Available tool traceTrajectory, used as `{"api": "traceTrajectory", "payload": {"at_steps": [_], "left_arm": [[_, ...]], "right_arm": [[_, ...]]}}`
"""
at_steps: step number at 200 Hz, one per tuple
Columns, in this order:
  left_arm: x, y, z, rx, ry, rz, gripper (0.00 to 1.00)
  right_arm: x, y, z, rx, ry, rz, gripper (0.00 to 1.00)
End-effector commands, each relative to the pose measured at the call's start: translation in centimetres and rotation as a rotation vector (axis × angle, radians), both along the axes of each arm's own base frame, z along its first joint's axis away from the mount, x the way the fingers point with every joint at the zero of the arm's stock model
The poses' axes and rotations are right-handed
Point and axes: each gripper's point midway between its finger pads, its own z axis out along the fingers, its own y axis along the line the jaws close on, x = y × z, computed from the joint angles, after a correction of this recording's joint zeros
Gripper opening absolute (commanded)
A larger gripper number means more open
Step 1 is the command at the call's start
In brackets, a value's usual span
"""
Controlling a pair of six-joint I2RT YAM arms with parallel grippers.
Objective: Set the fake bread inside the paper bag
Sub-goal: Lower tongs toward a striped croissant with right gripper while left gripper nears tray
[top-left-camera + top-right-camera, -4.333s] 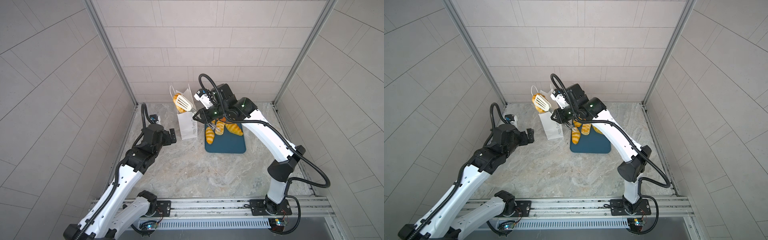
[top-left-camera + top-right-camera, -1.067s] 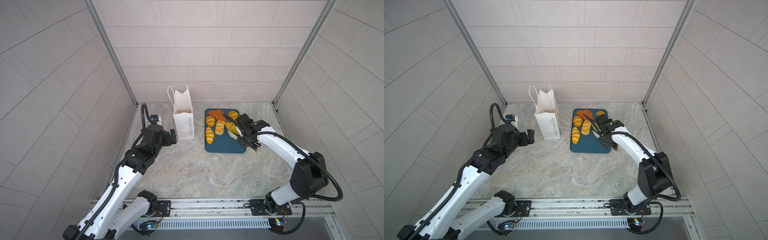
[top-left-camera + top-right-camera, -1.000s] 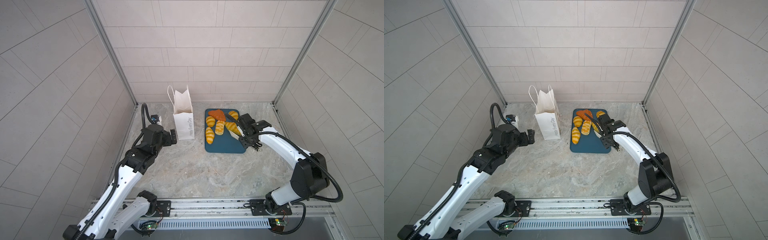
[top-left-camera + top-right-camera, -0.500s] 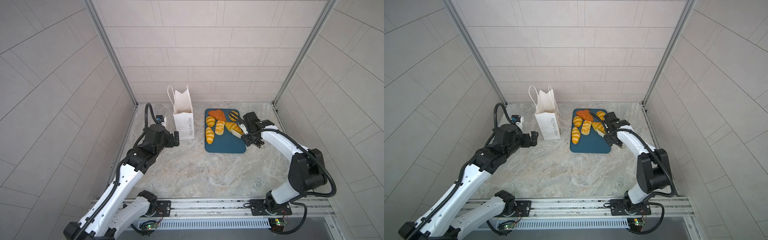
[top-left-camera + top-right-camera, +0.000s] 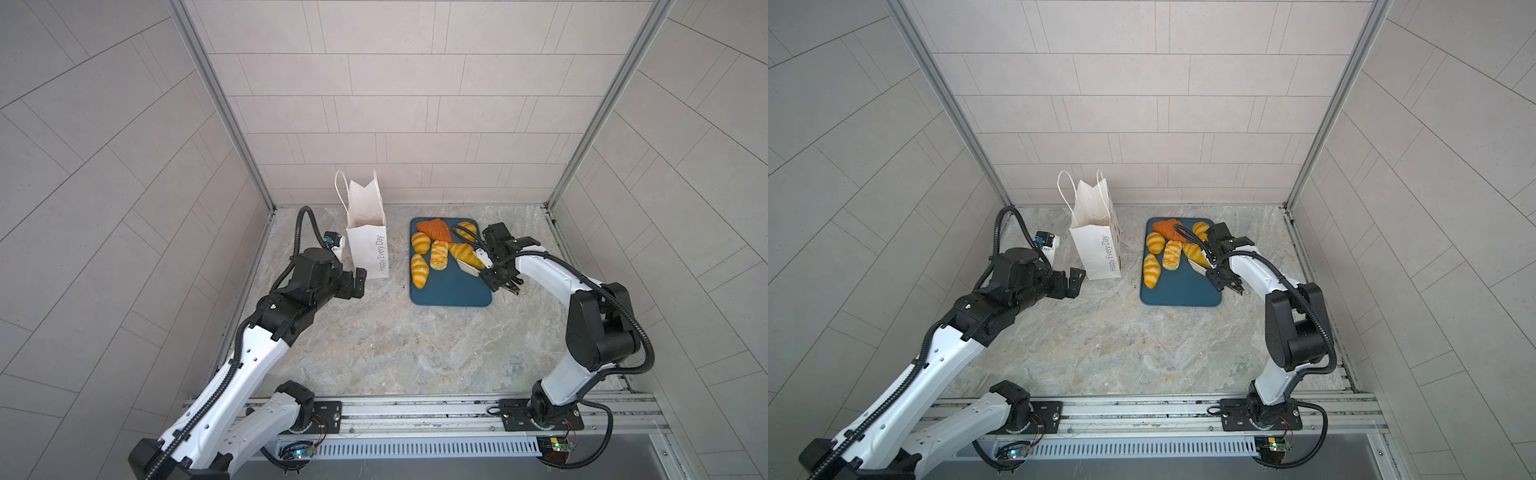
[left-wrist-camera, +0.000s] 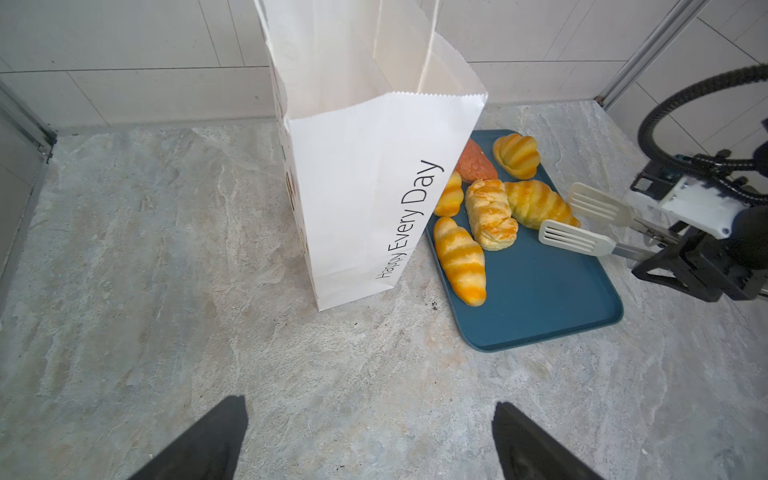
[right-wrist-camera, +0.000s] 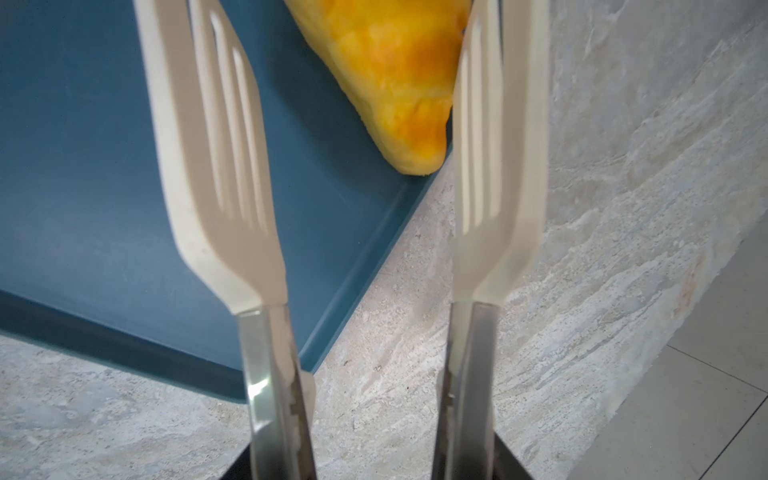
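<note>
Back from above the paper bag [image 5: 368, 249], my right gripper [image 5: 495, 276] now sits low at the teal tray [image 5: 453, 293]. It is clamped partway on the white slotted tongs [image 6: 575, 237], blades spread either side of a striped croissant [image 7: 395, 83] tip, ready to pinch. Six pieces of fake bread [image 5: 419, 270] lie on the tray. My left gripper [image 5: 356, 283] waits wide open and empty beside the bag, probably to steady it.

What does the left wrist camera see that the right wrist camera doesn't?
Only the left wrist view: the standing paper bag, other breads such as the orange-brown bread and the long striped roll, and the open left gripper. Only the right wrist view: up close, the tip of one croissant poking between the tongs blades. Both: that croissant, the tongs, the blue tray and the marble table.
</note>
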Motion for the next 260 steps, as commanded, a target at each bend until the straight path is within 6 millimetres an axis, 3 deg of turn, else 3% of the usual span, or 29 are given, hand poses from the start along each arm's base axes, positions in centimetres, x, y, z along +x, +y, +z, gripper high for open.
{"api": "traceTrajectory", "payload": {"at_steps": [1, 62, 102, 144, 177, 260], "left_arm": [[-0.5, -2.0, 1.7, -0.010, -0.037, -0.126, 1.00], [-2.1, -5.6, 1.5, 0.028, -0.038, -0.305, 1.00], [-2.3, -6.4, 1.2, 0.061, -0.030, -0.328, 1.00], [-2.5, -6.8, 0.8, 0.071, -0.025, -0.339, 1.00], [-2.8, -8.3, 0.5, 0.082, -0.013, -0.391, 1.00], [-2.6, -10.6, -0.4, 0.105, 0.010, -0.422, 1.00]], "right_arm": [[0.6, 0.0, 0.4, -0.007, -0.001, 0.024, 0.59], [-1.1, 1.2, 1.5, 0.031, 0.007, 0.052, 0.58], [-2.9, 1.4, 2.5, 0.062, 0.016, 0.016, 0.58], [-4.5, 0.0, 4.3, 0.028, -0.029, -0.060, 0.57], [-4.0, -0.3, 5.0, 0.018, -0.066, -0.072, 0.58], [-0.6, 0.2, 2.0, 0.009, -0.041, -0.024, 0.59]]}}
